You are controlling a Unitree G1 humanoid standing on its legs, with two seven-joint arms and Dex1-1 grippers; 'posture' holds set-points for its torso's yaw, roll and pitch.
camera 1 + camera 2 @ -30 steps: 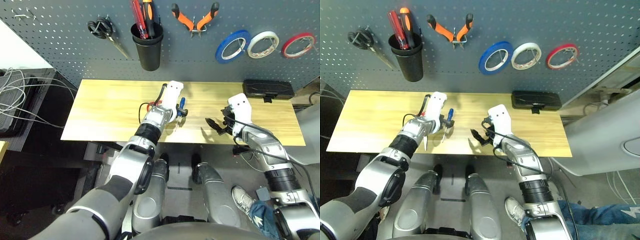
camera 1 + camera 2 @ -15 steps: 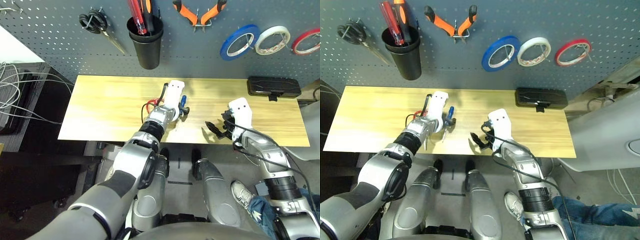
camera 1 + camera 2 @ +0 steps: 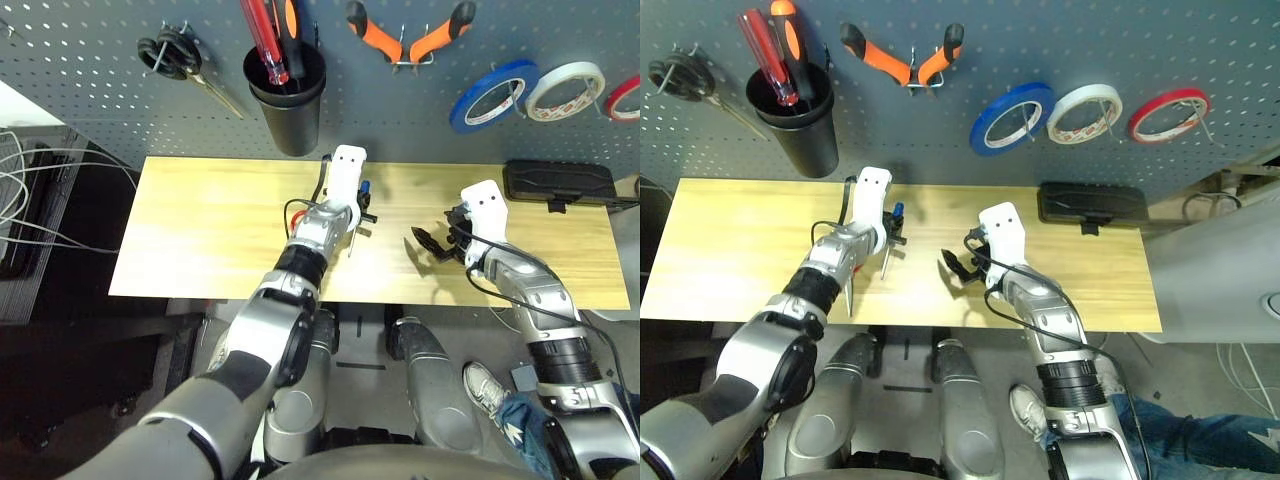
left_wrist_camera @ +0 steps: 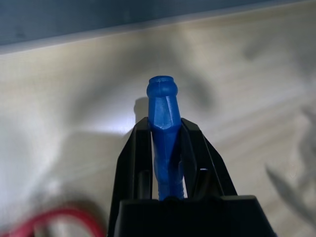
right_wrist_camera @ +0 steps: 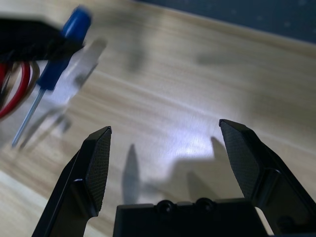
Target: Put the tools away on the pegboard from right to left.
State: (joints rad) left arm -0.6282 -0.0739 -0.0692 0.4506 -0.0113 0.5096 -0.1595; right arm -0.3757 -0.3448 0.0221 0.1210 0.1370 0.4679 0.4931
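The black cup [image 3: 286, 100] hung on the pegboard [image 3: 120, 110] and is the landmark here. Left of the cup, black-handled scissors [image 3: 178, 62] hung on a hook. Red and orange handles stuck up out of the cup itself.

Below the cup and a little to its right, over the wooden table [image 3: 200, 230], the left gripper [image 4: 165, 143] was clamped tight on the small blue-handled screwdriver [image 4: 165, 133]. The blue handle poked out past the fingertips, and the thin metal tip pointed down toward the table.

Right of the cup, the orange-and-black-handled pliers [image 3: 408, 38] hung on the board. Farther right hung the blue tape ring [image 3: 494, 95], then a white tape ring [image 3: 566, 90].

Below the pliers, well right of the cup, the right gripper [image 5: 170, 153] had its fingers spread wide with nothing between them. A black case [image 3: 558, 182] lay on the table, farthest right from the cup.
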